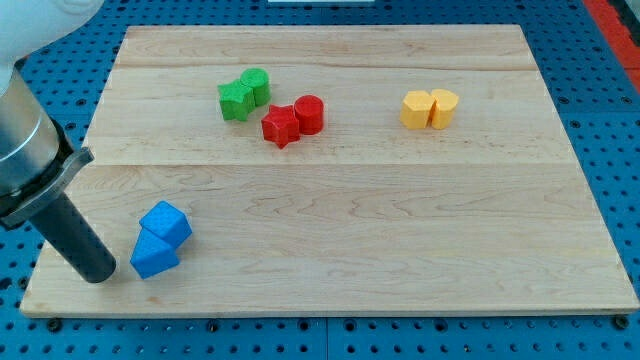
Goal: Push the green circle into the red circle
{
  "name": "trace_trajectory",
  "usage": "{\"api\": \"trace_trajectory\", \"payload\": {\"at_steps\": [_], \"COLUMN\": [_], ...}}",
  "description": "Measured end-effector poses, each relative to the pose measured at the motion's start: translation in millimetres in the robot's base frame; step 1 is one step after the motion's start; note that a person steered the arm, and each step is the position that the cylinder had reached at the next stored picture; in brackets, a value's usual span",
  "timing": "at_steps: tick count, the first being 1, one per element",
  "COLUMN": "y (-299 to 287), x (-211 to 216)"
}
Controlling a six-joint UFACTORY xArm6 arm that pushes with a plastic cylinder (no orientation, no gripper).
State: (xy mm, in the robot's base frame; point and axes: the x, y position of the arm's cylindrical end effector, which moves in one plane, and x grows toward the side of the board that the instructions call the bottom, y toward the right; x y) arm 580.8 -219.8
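The green circle point(257, 86) sits at the view's upper left of centre, touching a green star point(235, 100) on its left. The red circle point(309, 114) lies a short way to the lower right of the green circle, touching a red star point(281, 126) on its left. My tip point(100, 275) rests on the board near the view's bottom left, far from the green and red blocks, just left of the blue blocks.
Two blue blocks point(160, 238) lie touching each other right beside my tip. Two yellow blocks point(429, 108) sit together at the view's upper right. The wooden board point(400, 230) rests on a blue pegboard table.
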Motion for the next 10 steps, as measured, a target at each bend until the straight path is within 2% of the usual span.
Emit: {"api": "trace_trajectory", "payload": {"at_steps": [2, 3, 4, 5, 7, 8, 9, 10], "y": [8, 36, 13, -20, 2, 22, 72, 121], "x": [2, 7, -1, -75, -196, -222, -249, -258]}}
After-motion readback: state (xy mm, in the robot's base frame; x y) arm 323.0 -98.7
